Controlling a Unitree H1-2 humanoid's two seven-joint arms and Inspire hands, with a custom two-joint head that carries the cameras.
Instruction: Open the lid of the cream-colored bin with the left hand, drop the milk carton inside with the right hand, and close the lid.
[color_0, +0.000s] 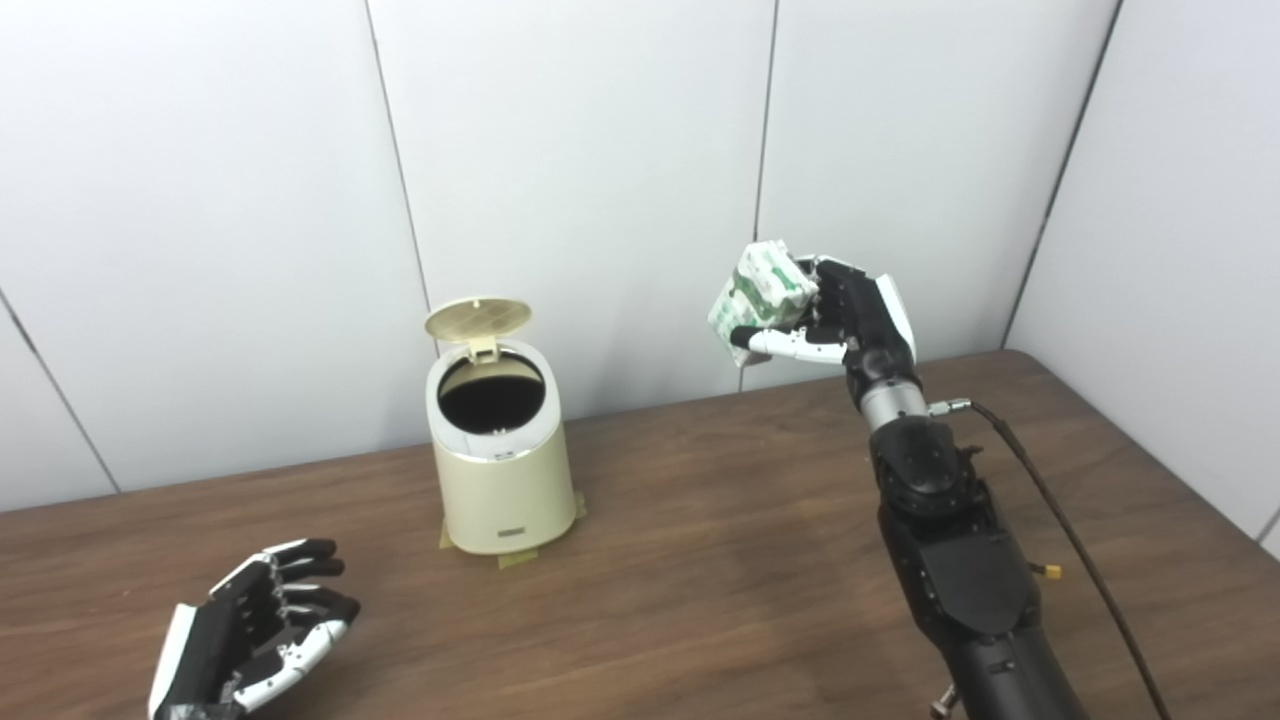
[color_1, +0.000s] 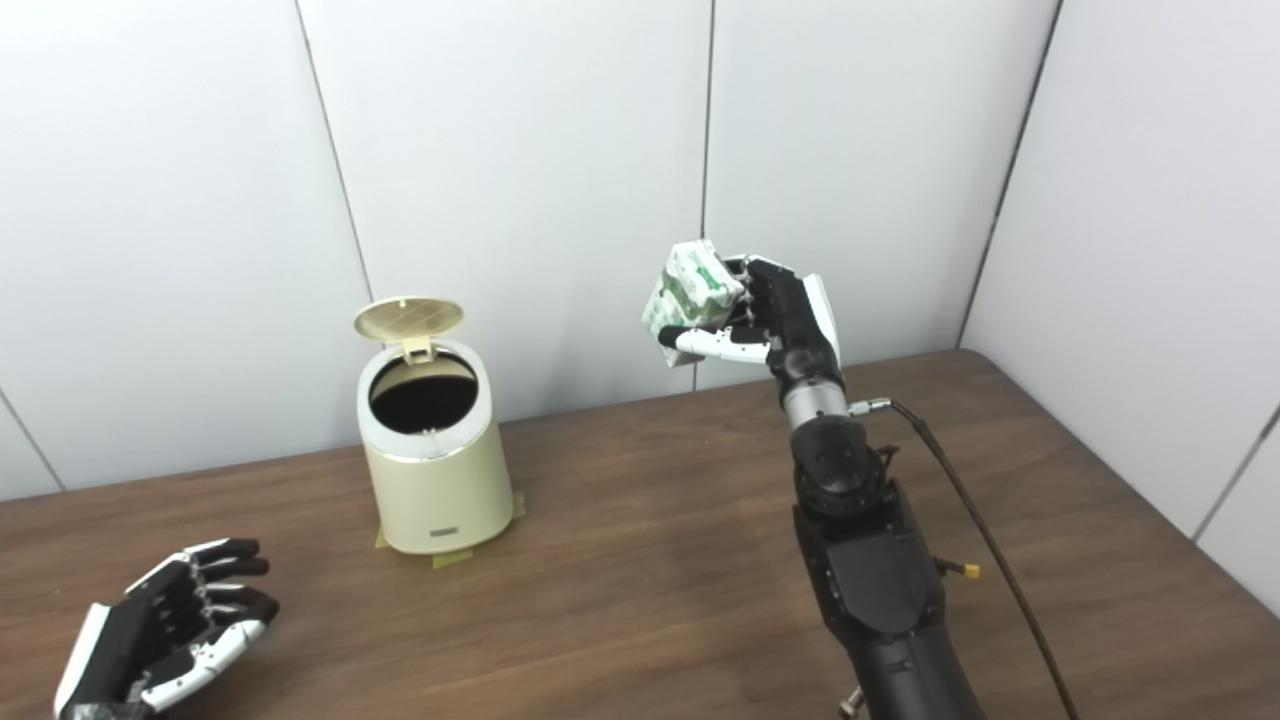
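The cream-colored bin (color_0: 500, 470) stands on the wooden table, left of centre, with its round lid (color_0: 478, 319) tipped up and back, so the dark inside shows. My right hand (color_0: 850, 320) is raised well above the table, to the right of the bin, and is shut on the green-and-white milk carton (color_0: 760, 292). The carton is level with the lid and far to its right. Down at the front left, my left hand (color_0: 255, 630) rests low over the table, partly shut and holding nothing, apart from the bin.
Strips of tape (color_0: 518, 560) mark the bin's foot on the table (color_0: 700, 560). A black cable (color_0: 1060, 520) runs from my right wrist down to the lower right. White wall panels close the back and right sides.
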